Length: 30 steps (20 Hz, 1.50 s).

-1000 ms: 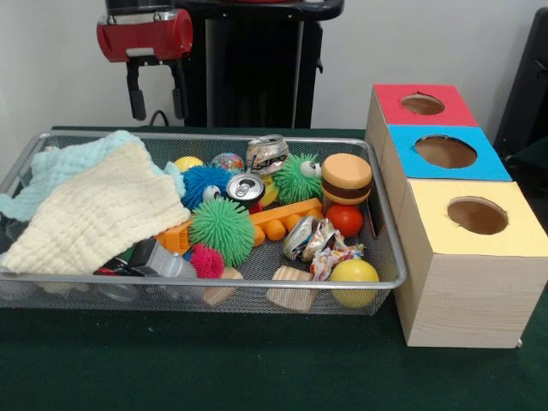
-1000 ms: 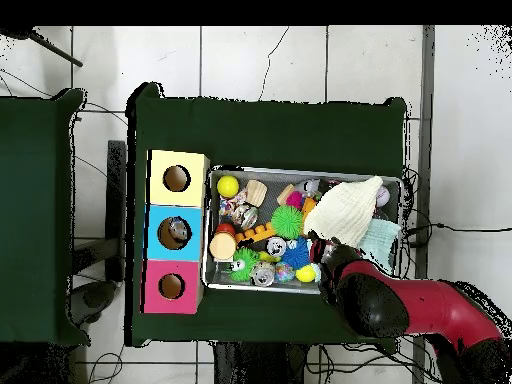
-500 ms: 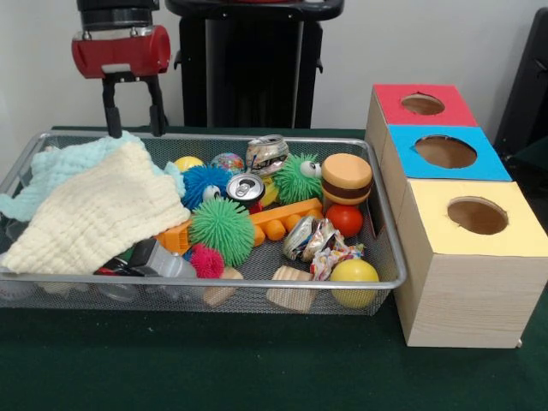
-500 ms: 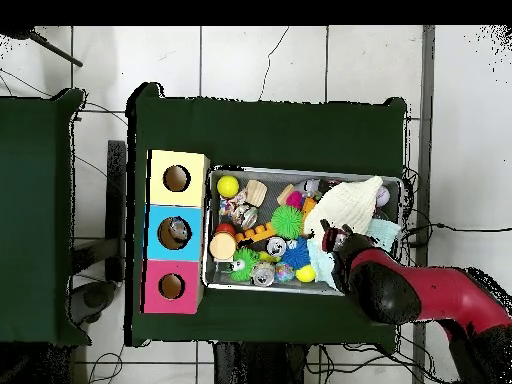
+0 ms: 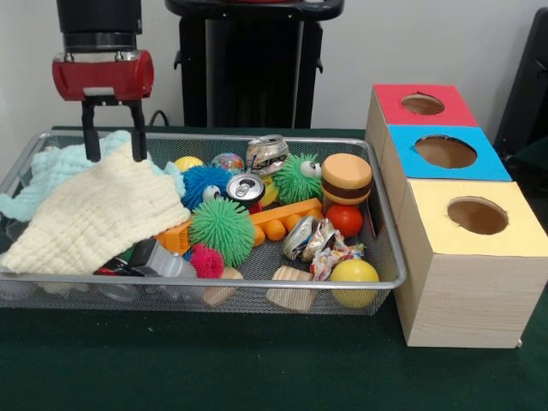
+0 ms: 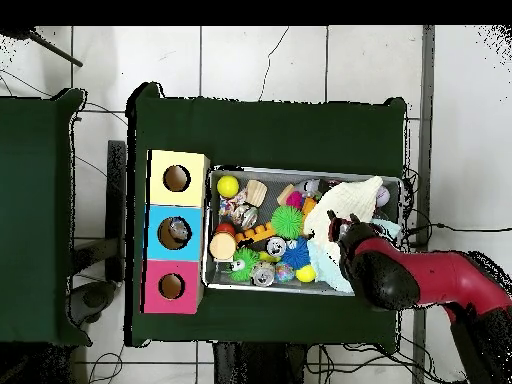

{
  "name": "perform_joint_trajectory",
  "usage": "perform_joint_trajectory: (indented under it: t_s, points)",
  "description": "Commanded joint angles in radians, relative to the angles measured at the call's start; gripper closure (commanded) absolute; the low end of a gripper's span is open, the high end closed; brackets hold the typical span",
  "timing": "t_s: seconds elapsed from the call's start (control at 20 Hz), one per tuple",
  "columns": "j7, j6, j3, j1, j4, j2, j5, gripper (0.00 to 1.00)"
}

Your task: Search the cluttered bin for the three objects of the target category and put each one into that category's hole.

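Front view showed the gripper (image 5: 112,143) released, its two black fingers spread and slanting downward, their tips level with the top edge of the cream cloth (image 5: 96,214) and the pale blue cloth (image 5: 60,167) behind it. Whether the tips already touched the fabric could not be told. The two cloths lay heaped over one end of the bin (image 5: 205,280), the wire-mesh basket standing on the green desk (image 5: 257,368), and they hid whatever lay under them.

Beyond the cloths, toward the bin's other end, the clutter lay open: a green spiky ball (image 5: 222,229), a blue spiky ball (image 5: 204,181), a crushed can (image 5: 267,154), a toy burger (image 5: 346,178), a red ball (image 5: 344,220), a yellow ball (image 5: 354,276) and a wooden block (image 5: 290,288). Just beside that end of the bin stood the three wooden boxes, topped red (image 5: 421,104), blue (image 5: 445,151) and yellow (image 5: 476,217), each with a round hole.

In the overhead view the red arm (image 6: 430,285) reached over the cloth end of the bin.

The step in hand looked like the search: uncovering that end. The next move probably called for a short descent, a pinch on a fold of cloth and a lift aside, keeping clear of the bin's rim.
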Motion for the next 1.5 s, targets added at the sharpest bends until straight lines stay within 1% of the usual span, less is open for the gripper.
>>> perform_joint_trajectory:
  t_s: [0.05,0.2,0.45,0.55,0.75,0.95,1.05,1.2,1.35,1.5]
  points:
    - [-0.203,0.077,-0.064,0.062,-0.085,0.075,-0.181,0.0]
    - [-0.162,0.062,-0.095,0.076,-0.07,0.097,-0.218,0.0]
    - [-0.154,0.054,-0.12,0.081,-0.044,0.116,-0.265,0.0]
    - [-0.17,0.053,-0.117,0.072,-0.043,0.128,-0.278,0.0]
    - [-0.274,0.097,-0.071,0.016,-0.036,0.141,-0.267,0.0]
    - [-0.393,0.156,-0.011,-0.052,-0.037,0.136,-0.228,0.0]
    - [-0.433,0.179,0.011,-0.071,-0.042,0.138,-0.218,0.0]
    - [-0.465,0.198,0.03,-0.088,-0.051,0.141,-0.214,0.0]
    - [-0.454,0.185,0.024,-0.082,-0.071,0.159,-0.236,0.0]
    - [-0.387,0.124,-0.016,-0.052,-0.114,0.209,-0.297,0.0]
